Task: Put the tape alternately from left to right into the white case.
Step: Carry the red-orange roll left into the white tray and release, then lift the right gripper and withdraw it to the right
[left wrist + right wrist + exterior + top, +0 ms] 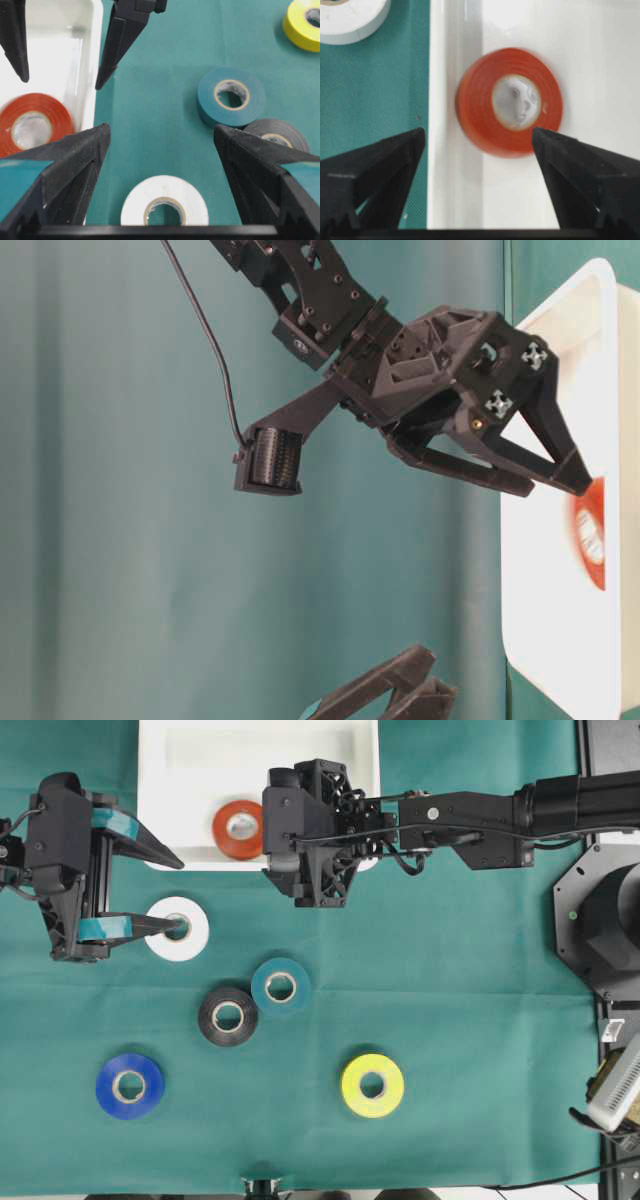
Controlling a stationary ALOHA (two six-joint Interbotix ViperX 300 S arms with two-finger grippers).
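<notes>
The red-orange tape [509,102] is lying blurred inside the white case [600,60], near the wall facing the other tapes. The right gripper [479,187] is hanging above it, jaws spread wide. A white tape [351,19] is sitting on the green cloth [372,100] outside.

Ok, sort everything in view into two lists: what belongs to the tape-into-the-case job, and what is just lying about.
Belongs to the job:
white case
red-orange roll, inside the case
white roll
teal roll
black roll
blue roll
yellow roll
left gripper and right gripper, both open

Just lying about:
green cloth
pale device at the right edge
</notes>
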